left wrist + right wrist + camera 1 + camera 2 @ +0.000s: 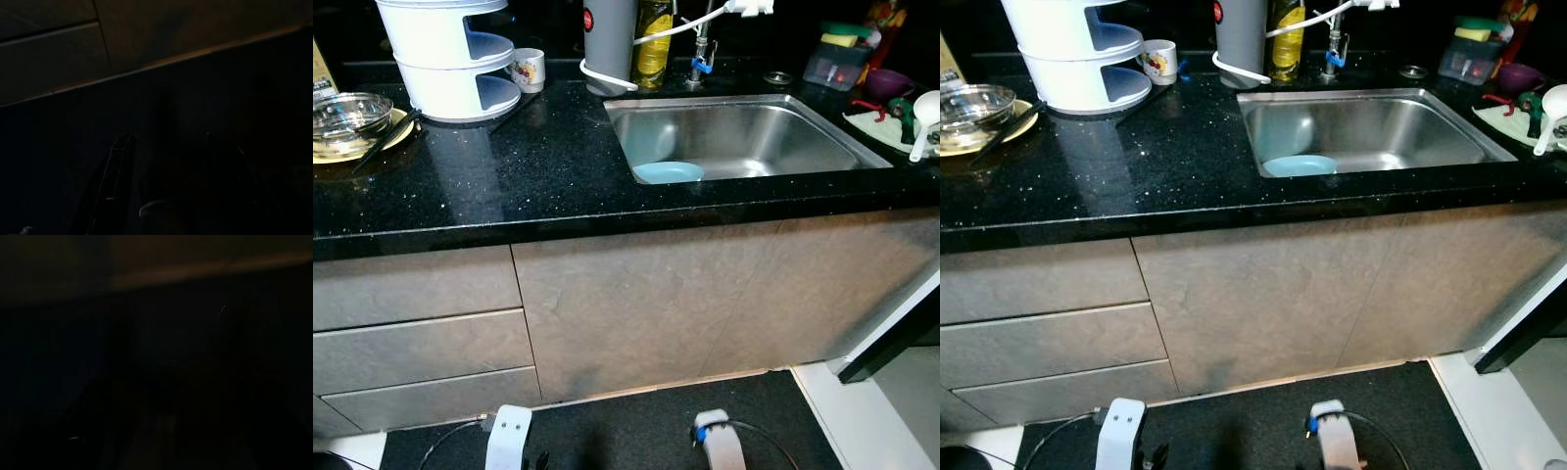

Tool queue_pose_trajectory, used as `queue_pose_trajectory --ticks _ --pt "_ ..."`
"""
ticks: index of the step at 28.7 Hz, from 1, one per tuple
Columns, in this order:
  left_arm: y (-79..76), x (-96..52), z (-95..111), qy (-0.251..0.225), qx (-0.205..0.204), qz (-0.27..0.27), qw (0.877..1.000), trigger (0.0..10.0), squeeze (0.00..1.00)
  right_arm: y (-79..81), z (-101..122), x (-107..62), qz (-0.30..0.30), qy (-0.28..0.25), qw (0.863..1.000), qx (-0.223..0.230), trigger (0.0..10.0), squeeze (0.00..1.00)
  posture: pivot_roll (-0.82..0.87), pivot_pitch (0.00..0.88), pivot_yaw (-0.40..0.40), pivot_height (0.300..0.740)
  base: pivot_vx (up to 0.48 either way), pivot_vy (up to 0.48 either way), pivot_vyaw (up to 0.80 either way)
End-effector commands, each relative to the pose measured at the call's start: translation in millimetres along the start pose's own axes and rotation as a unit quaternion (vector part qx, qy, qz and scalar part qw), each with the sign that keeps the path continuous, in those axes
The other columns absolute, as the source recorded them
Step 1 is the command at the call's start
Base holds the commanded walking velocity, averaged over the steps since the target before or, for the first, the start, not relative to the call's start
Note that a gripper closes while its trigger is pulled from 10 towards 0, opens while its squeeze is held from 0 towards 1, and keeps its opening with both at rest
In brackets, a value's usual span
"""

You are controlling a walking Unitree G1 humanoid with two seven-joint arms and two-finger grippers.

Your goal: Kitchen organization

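Both arms are moving low below the counter (509, 186); left claw (166, 186) fingers apart, right claw's state cannot be told. Ahead and above them, a blue bowl (668, 172) lies in the sink (822, 122); organizing apparently not yet begun.

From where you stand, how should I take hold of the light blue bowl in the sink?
Grip the light blue bowl by its rim, coming down from above. It sits upright and open on the floor of the sink, against the near wall, so that wall probably blocks a front approach. Pinch the far or side edge of the rim with one finger inside. Both arms hang low in front of the cabinet.
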State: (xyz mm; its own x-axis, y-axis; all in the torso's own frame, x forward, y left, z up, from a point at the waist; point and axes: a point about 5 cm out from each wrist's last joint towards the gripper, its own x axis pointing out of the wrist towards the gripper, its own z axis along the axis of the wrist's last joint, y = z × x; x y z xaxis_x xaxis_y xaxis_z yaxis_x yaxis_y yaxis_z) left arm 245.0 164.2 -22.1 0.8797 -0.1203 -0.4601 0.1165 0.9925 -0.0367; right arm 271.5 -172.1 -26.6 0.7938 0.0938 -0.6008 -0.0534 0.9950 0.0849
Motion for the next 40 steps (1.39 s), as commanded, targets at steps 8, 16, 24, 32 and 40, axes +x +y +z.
queue_pose_trajectory --ticks 8,16,24,32,40 --pt "17.9 -5.7 21 -0.034 -0.053 0.08 0.995 10.0 0.0 2.2 56 -3.9 0.039 -0.178 0.981 0.06 10.0 0.0 0.02 0.194 -0.07 0.74 0.0 0.0 0.0" --pt "25.9 -32.0 72 -0.151 -0.022 0.101 0.983 10.0 0.0 39.4 95 -26.3 0.098 -0.283 0.951 0.079 10.0 0.0 0.02 0.19 -0.038 0.74 0.0 0.0 0.0" --pt "22.8 -43.1 100 -0.18 0.023 0.078 0.98 10.0 0.0 44.2 100 -36.2 0.114 -0.29 0.948 0.059 10.0 0.0 0.04 0.175 -0.031 0.74 0.0 0.0 0.0" --pt "20.7 -40.5 97 -0.153 0.018 0.082 0.985 10.0 0.0 43.4 88 -34.5 0.109 -0.254 0.96 0.054 10.0 0.0 0.03 0.173 -0.033 0.74 0.0 0.0 0.0" --pt "14.8 -38.9 98 -0.148 0.03 0.063 0.987 10.0 0.0 46.7 81 -32.8 0.112 -0.234 0.963 0.066 10.0 0.0 0.04 0.168 -0.03 0.74 0.0 0.0 0.0"
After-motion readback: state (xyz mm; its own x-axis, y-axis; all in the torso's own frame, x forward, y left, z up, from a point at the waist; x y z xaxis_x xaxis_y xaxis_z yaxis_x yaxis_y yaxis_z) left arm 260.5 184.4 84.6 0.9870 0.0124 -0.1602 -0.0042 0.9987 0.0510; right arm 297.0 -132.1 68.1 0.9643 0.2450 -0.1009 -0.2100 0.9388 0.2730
